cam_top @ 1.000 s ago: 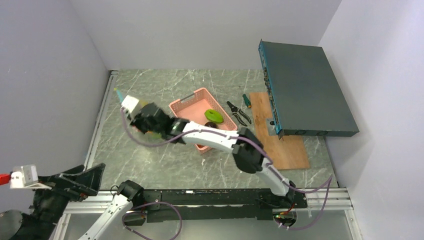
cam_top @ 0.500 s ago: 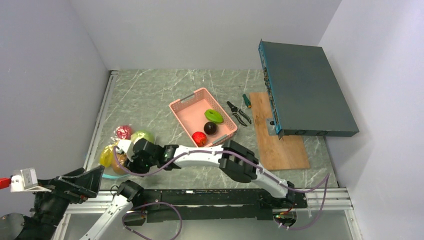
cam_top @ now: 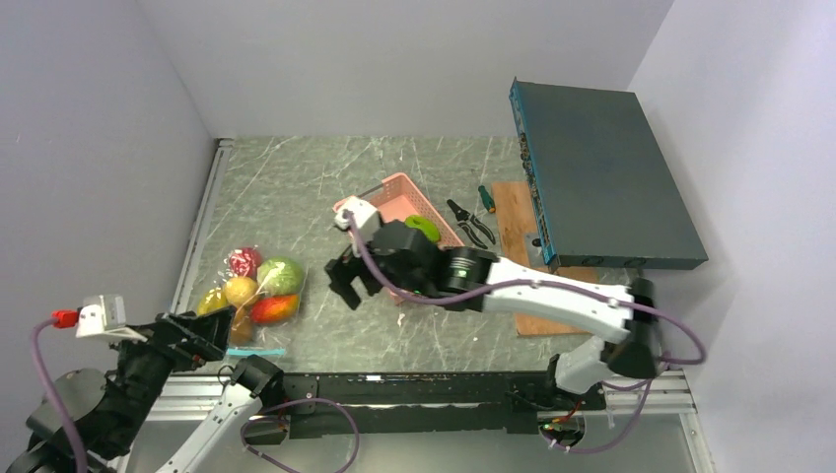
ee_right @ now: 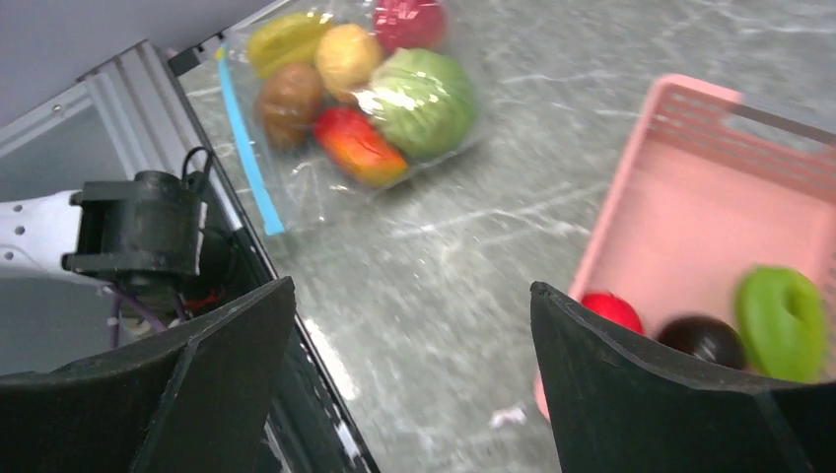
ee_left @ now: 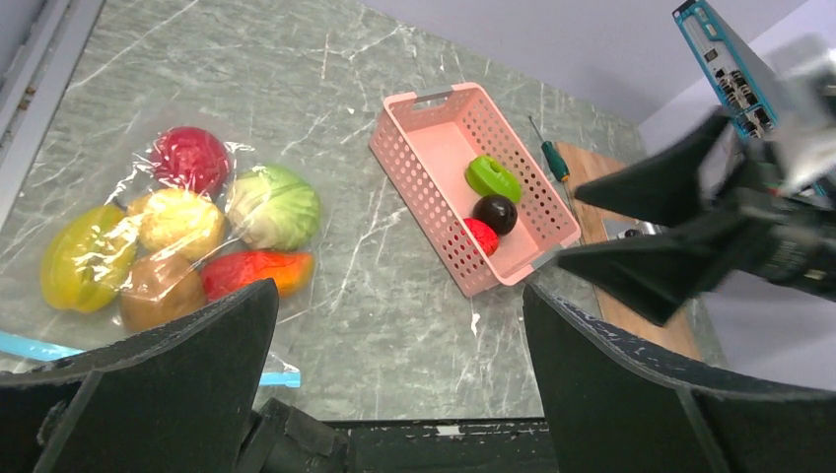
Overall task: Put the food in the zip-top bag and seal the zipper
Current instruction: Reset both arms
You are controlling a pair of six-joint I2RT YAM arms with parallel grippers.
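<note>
The zip-top bag (cam_top: 248, 294) lies flat at the table's left with several pieces of food inside: red, yellow, green, brown and red-orange. Its teal zipper (cam_top: 254, 351) runs along the near edge and also shows in the right wrist view (ee_right: 246, 148). Three more food pieces sit in the pink basket (ee_left: 434, 108): green (ee_left: 493, 178), dark purple (ee_left: 495, 212) and red (ee_left: 480, 236). My right gripper (cam_top: 343, 288) hangs open and empty between bag and basket. My left gripper (cam_top: 219, 333) is open at the bag's near edge, holding nothing.
Right of the basket lie pliers (cam_top: 473, 225) and a screwdriver (cam_top: 485, 197). Beyond them a wooden board (cam_top: 557, 286) lies below a large dark box (cam_top: 601, 177). Walls close the left, back and right. A metal rail (cam_top: 414, 379) runs along the near edge.
My right gripper has swung from the bag's near edge rightward to the basket and gone from shut to open. The bag now lies flat in full view. The left gripper stays open.
</note>
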